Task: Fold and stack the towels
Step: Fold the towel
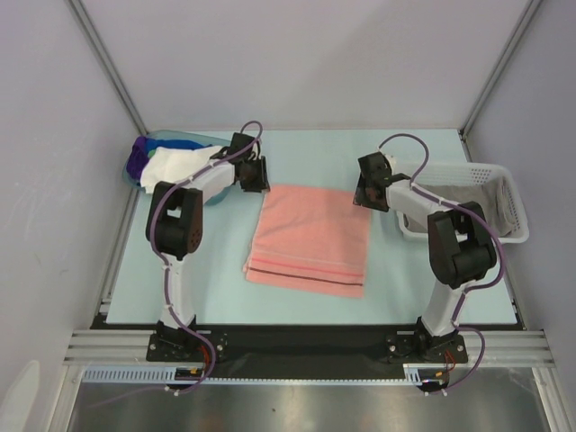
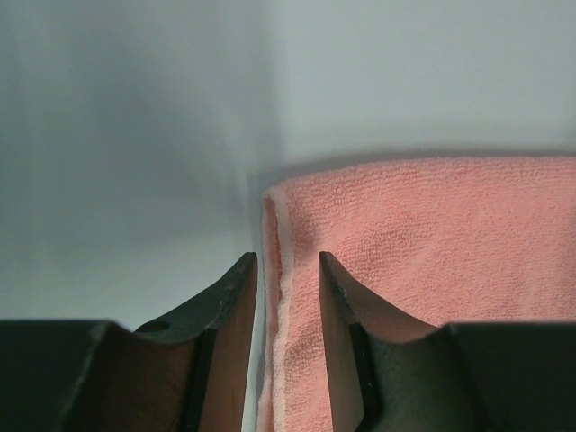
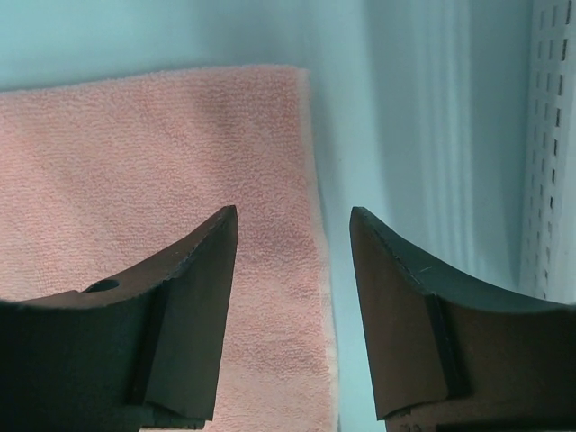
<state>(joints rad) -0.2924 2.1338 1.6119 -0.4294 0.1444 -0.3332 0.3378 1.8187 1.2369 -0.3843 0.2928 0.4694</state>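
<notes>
A salmon pink towel (image 1: 310,238) lies flat on the table, folded, with a dark stripe near its front edge. My left gripper (image 1: 255,175) sits at its far left corner. In the left wrist view the gripper (image 2: 288,261) is open a little, low over the towel's (image 2: 432,243) left hem, which runs between the fingers. My right gripper (image 1: 369,193) is at the far right corner. In the right wrist view it (image 3: 293,214) is open wide and straddles the towel's (image 3: 135,153) right edge. More towels, white (image 1: 175,166) and purple (image 1: 137,160), are piled at the far left.
The translucent blue tub (image 1: 184,138) holds the piled towels at the back left, close behind my left arm. The white mesh basket (image 1: 499,175) stands at the right, beside my right arm; its wall shows in the right wrist view (image 3: 551,135). Grey walls enclose the table.
</notes>
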